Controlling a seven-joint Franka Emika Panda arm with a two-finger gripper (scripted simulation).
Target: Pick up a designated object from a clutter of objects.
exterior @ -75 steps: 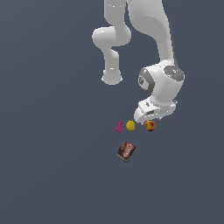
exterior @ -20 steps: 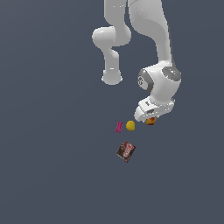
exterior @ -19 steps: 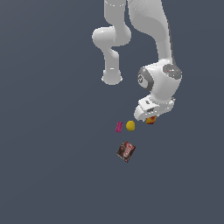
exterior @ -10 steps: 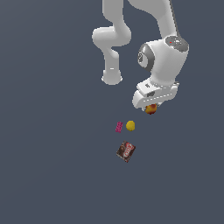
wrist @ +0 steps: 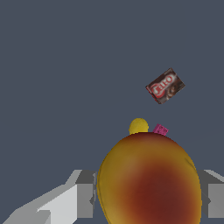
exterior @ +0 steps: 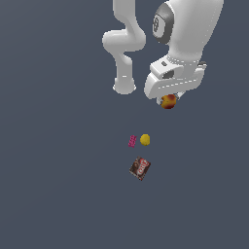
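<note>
Peach-like fruit (exterior: 168,101) between closed gripper (exterior: 169,99) fingers, aloft.

Glossy white robot arm (exterior: 127,41), built of rounded tubular segments joined by bulbous elbows, with smooth, unmarked casing. Flared circular white base foot (exterior: 124,86). Large white wrist housing (exterior: 187,26), carrying a dark grey round joint cap (exterior: 162,25) with a pale ring mark. Blocky white angular gripper body (exterior: 173,81), with flat faces and a grey shaded underside. In the wrist view, light grey squared gripper fingers (wrist: 85,193) with darker grey inner faces and white outer casing.
</note>
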